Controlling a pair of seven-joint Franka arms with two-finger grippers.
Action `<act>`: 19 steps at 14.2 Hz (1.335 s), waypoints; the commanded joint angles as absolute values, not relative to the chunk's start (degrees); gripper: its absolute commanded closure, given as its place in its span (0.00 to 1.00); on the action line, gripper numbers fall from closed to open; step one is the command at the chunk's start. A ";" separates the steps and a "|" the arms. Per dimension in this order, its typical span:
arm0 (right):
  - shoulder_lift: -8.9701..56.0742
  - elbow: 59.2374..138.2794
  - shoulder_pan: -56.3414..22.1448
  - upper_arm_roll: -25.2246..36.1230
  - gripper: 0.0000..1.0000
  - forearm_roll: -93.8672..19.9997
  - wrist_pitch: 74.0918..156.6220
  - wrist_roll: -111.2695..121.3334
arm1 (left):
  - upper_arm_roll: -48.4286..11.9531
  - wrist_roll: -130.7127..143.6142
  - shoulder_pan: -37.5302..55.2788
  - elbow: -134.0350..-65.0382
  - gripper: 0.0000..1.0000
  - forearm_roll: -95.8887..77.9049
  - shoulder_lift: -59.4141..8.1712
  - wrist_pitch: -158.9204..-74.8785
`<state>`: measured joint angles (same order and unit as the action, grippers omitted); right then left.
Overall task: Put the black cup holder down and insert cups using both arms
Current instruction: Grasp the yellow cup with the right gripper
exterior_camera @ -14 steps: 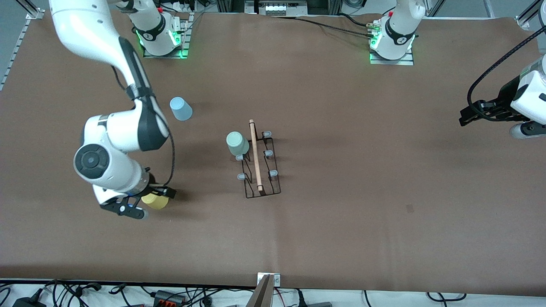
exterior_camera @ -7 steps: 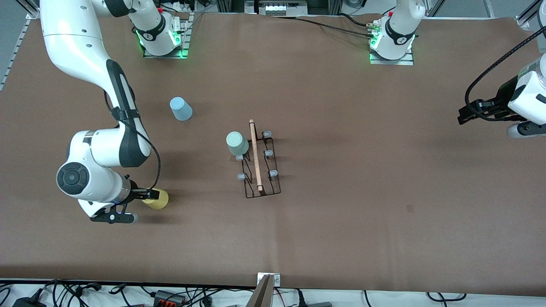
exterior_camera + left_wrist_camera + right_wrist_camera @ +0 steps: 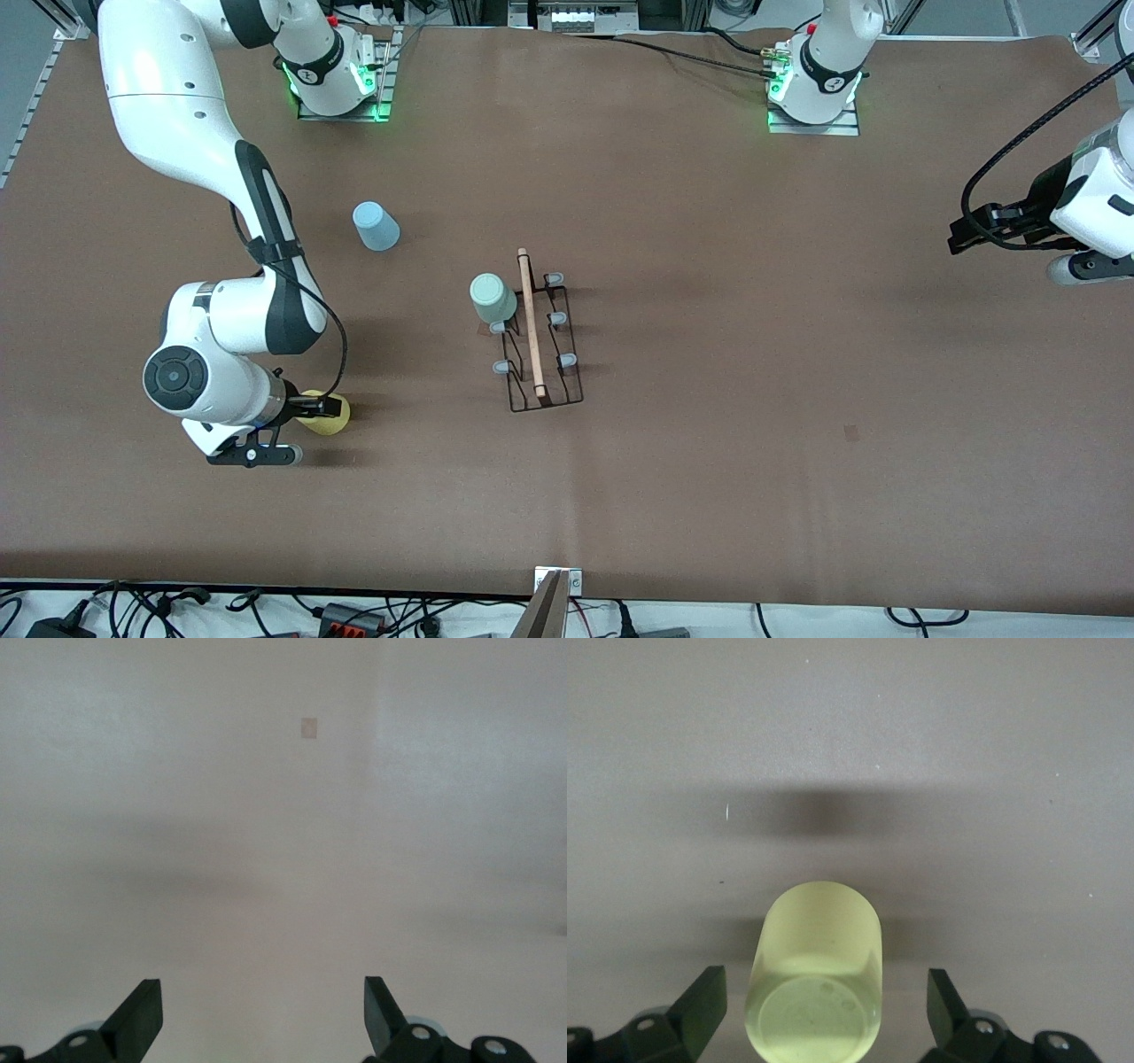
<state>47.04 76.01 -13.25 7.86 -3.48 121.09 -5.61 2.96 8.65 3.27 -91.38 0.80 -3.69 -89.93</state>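
Note:
The black cup holder [image 3: 542, 354] lies mid-table, its wooden handle on top. A mint green cup [image 3: 493, 299] sits upside down on one of its pegs at the right arm's side. The blue cup [image 3: 376, 226] stands on the table nearer the right arm's base. The yellow cup [image 3: 331, 416] [image 3: 818, 970] rests on the table with its base toward the right wrist camera. My right gripper [image 3: 312, 431] [image 3: 824, 992] is low and open, one finger on each side of the yellow cup without touching it. My left gripper [image 3: 961, 236] [image 3: 261, 1005] hangs open and empty over the left arm's end of the table.
Brown mat [image 3: 753, 399] covers the table. Several holder pegs [image 3: 567, 360] are bare. Cables and a metal bracket [image 3: 556, 589] line the edge nearest the front camera.
The right arm shifted its elbow and wrist, and its gripper settled around the yellow cup, which stayed put. The left gripper drifted slightly. Both grippers stayed open.

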 commanded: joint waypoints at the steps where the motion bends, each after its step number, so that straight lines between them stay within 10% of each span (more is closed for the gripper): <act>1: 47.90 74.88 -12.66 7.38 0.00 -6.58 121.29 -4.04 | 3.16 8.26 2.81 -90.88 0.00 -0.52 -3.52 -89.82; 7: 47.64 74.80 -12.48 7.38 0.70 -7.12 117.79 -3.78 | 3.16 8.35 1.85 -91.14 0.00 0.09 -2.73 -91.15; 19: 42.38 60.91 -15.63 -7.20 0.76 -6.59 103.01 -10.00 | 2.55 7.65 1.76 -91.23 0.00 -0.79 -2.29 -87.19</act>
<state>43.13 61.96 -14.88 -5.85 -6.55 103.26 -7.46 2.80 8.66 2.15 -91.20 0.78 -3.08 -88.12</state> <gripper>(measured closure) 0.348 0.000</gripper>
